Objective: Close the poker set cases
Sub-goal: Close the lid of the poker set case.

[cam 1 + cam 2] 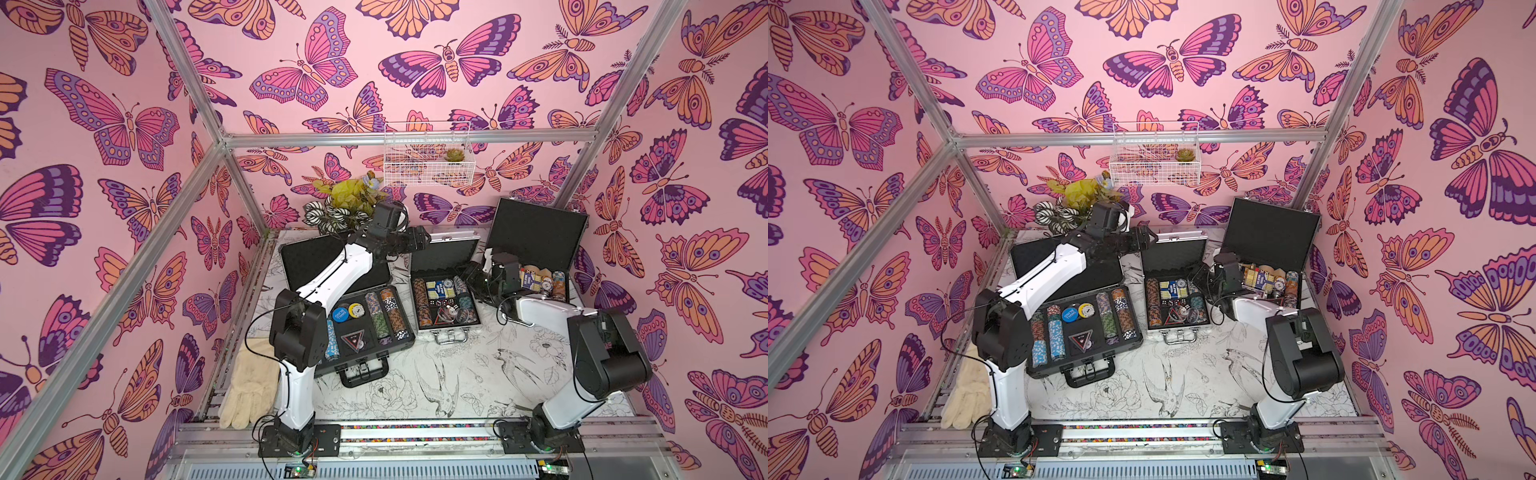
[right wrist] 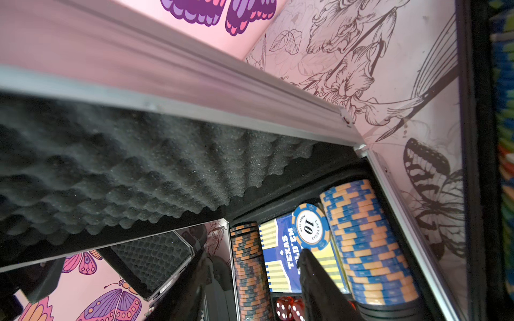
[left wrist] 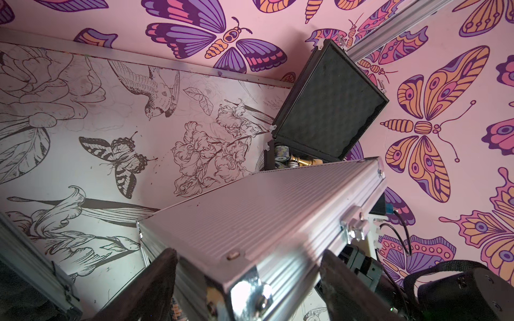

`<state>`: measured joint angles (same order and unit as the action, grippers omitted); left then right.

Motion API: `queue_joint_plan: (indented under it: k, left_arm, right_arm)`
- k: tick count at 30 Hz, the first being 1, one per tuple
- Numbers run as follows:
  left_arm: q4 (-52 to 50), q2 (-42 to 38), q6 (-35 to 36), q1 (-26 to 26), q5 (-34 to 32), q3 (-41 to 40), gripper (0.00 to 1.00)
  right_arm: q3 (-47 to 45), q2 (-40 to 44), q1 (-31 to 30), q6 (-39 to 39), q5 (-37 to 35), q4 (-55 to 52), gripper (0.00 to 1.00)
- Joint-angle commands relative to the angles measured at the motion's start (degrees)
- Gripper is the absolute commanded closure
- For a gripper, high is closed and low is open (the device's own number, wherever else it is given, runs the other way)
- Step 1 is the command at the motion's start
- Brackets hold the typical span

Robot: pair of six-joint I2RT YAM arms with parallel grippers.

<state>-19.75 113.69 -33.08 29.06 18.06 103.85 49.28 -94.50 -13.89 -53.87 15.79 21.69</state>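
Pink butterfly-printed walls (image 1: pixel 332 62) are enclosing the desk (image 1: pixel 478 382), whose bird-and-flower line drawing is showing; a white wire basket (image 1: pixel 407 176) is hanging on the back wall.

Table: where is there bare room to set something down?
The widest bare stretch of table lies in front of the case handles, between the two arm bases. A bare strip runs behind the silver case along the back wall. Crowded: the back, where dark case, silver case and black case sit side by side with both arms among them.
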Motion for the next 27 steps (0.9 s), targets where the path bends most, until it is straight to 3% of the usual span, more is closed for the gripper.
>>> queue_joint_plan:
  k: [1, 27]
  left_arm:
    - [-0.9, -1.8, 1.3, 0.3, 0.4, -1.8, 0.20]
    - [0.2, -8.1, 0.9, 1.4, 0.9, -11.0, 0.19]
  right_arm:
    - [0.2, 2.0, 0.7, -0.9, 0.7, 1.2, 0.45]
    - [-2.2, 5.8, 2.9, -3.0, 0.7, 2.4, 0.46]
